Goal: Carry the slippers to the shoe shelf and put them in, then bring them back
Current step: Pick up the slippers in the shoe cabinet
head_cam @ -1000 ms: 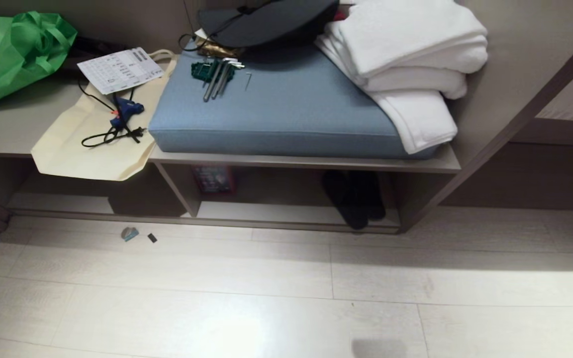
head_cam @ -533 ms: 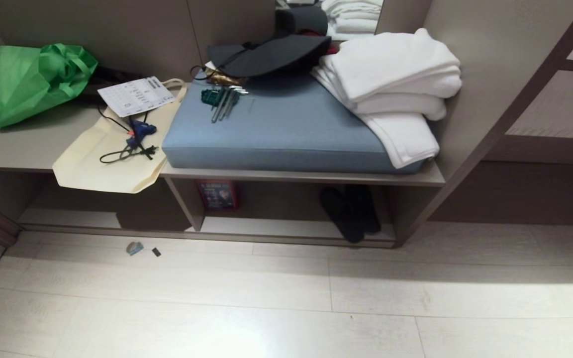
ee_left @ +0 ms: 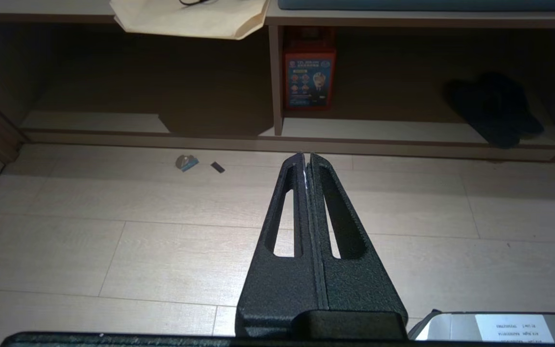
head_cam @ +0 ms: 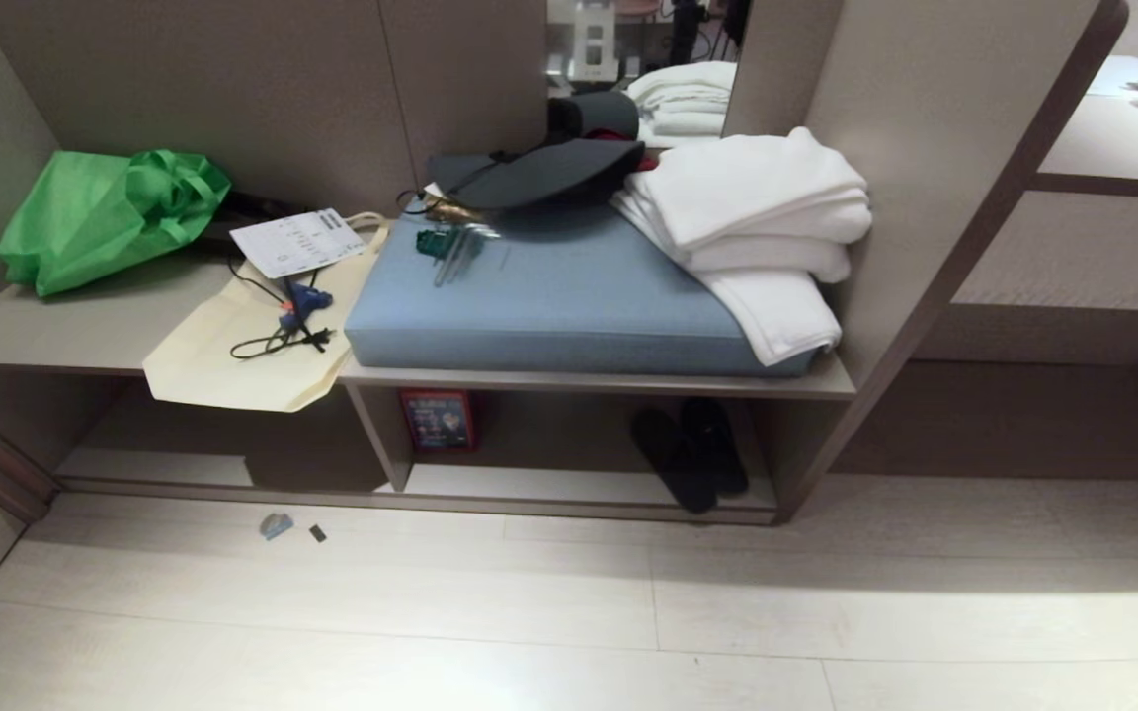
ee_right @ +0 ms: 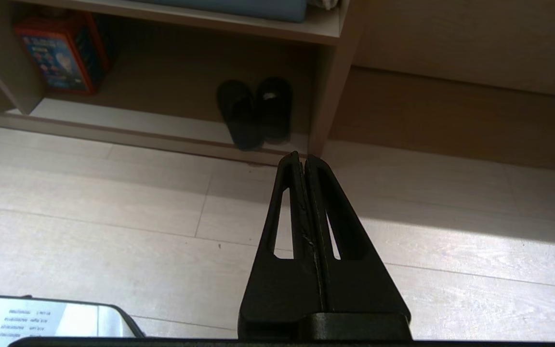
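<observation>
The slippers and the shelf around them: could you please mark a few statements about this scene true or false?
1. The slippers lie side by side inside the shoe shelf. True.
2. The right pincer holds one slipper. False: it is shut on nothing, above the floor.
3. A red box stands in the slippers' compartment. True.
4. The white towels lie on the floor. False: they rest on the blue cushion.
5. The left pincer is shut. True.

- Head cam: high, angled down at my front, worktop and shoe shelf point(head_cam: 569, 484) mid-distance.
- Wrist cams: low over floor, facing forward past my claws.
- All share the slippers point(head_cam: 690, 452) in the shelf.
</observation>
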Robot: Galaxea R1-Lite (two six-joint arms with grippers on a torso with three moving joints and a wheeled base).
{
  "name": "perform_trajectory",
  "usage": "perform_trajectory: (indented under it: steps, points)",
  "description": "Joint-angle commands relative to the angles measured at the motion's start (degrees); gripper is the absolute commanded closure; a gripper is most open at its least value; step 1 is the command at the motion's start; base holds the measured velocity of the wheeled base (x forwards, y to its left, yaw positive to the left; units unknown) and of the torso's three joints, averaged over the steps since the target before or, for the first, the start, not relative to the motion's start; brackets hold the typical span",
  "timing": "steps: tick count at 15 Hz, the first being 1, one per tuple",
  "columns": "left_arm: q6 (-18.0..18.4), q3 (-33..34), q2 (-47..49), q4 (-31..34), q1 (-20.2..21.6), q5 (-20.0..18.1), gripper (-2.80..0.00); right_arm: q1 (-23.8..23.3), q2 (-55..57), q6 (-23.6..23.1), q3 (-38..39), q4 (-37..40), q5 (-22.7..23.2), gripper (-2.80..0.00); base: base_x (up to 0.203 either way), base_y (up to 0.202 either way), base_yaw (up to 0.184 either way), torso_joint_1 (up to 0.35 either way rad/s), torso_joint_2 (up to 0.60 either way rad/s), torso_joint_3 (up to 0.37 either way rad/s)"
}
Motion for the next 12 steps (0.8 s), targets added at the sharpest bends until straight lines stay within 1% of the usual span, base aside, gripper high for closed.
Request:
perform_trajectory:
  steps: [1,12]
  points:
    - [0.0,0.0,0.05,-0.01,0.0,0.0,0.0,0.0,0.09,0.01,0.1,0.0,0.0,0.0,0.0,0.0,0.0,-0.001,0.0,0.2]
    - [0.0,0.0,0.05,-0.01,0.0,0.0,0.0,0.0,0.09,0.01,0.1,0.0,0.0,0.0,0.0,0.0,0.0,0.004,0.0,0.205]
